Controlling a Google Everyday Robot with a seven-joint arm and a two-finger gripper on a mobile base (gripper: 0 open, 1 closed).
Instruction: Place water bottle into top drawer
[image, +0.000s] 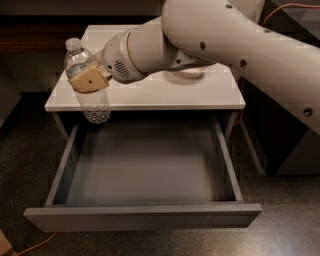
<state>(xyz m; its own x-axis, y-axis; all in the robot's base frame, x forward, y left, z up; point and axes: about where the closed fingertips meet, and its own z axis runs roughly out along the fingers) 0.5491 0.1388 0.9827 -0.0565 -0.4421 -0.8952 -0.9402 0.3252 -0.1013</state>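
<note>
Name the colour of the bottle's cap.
The cap is white, clearest in the camera view; the claw grips the bottle over the table's front edge.
</note>
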